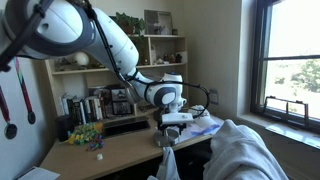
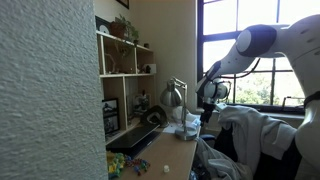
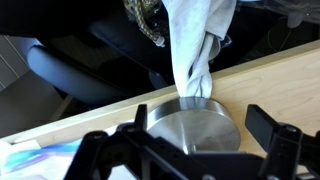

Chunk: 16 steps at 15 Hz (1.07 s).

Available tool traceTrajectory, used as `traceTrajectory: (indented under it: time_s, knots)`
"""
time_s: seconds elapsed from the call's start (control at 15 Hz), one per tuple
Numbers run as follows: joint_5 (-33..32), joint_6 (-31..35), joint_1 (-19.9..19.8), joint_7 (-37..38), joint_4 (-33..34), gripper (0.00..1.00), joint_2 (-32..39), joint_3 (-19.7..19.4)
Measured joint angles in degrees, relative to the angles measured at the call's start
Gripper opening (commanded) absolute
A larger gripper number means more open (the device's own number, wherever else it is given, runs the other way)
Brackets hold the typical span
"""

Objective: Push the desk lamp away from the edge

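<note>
Desk lamp (image 3: 195,130) just beside edge (image 3: 80,117)

My gripper (image 3: 188,152) is spread wide, with a dark finger (image 3: 272,135) on each side of the desk lamp (image 3: 195,128). Its round silver base sits just ahead of me, near the edge (image 3: 275,63). A white cloth (image 3: 195,50) hangs against the base's far side. Beyond it is a dark chair (image 3: 85,70).

The round base of the desk lamp (image 3: 195,128) stands just inside the edge (image 3: 100,110). A white cloth (image 3: 195,50) touches its outer side; a dark chair (image 3: 70,70) lies beyond. Bare desk top (image 3: 275,85) flanks the base on one side, blue-and-white litter (image 3: 30,158) on the other. In an exterior view, shelves (image 2: 120,65) close the desk's back.
</note>
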Motion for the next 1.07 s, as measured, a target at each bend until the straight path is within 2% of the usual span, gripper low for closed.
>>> traceTrajectory:
  time_s: [0.47,0.87,1.07]
  knots:
    - [1.1,5.6,-2.8,-9.3,1.6,1.00,4.8,4.5]
    - [10.1,8.0,-8.9,-21.3,6.2,1.00,10.6,13.1]
    - [14.5,8.0,-11.0,-25.9,8.4,1.00,12.5,16.3]
